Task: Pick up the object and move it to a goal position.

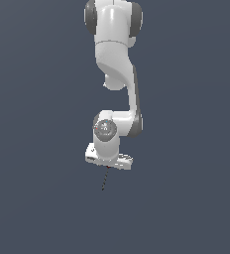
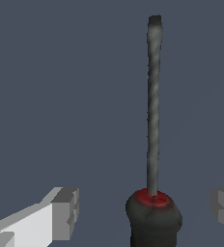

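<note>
screwdriver [image 2: 154, 144] sits between the fingers [image 2: 65, 212], handle nearest the wrist, shaft lying flat across the wrist view, running up the picture, tip far end; gap visible on both sides of the handle, so jaws spread, not clamping; exterior view shows gripper [image 1: 107, 167] pointing down with the shaft [image 1: 105, 179] lying flat on the surface, sticking out from under it towards the bottom of the picture; fingers themselves not discernible there

A plain dark blue-grey surface [image 1: 32, 198] fills the view, without markings.
</note>
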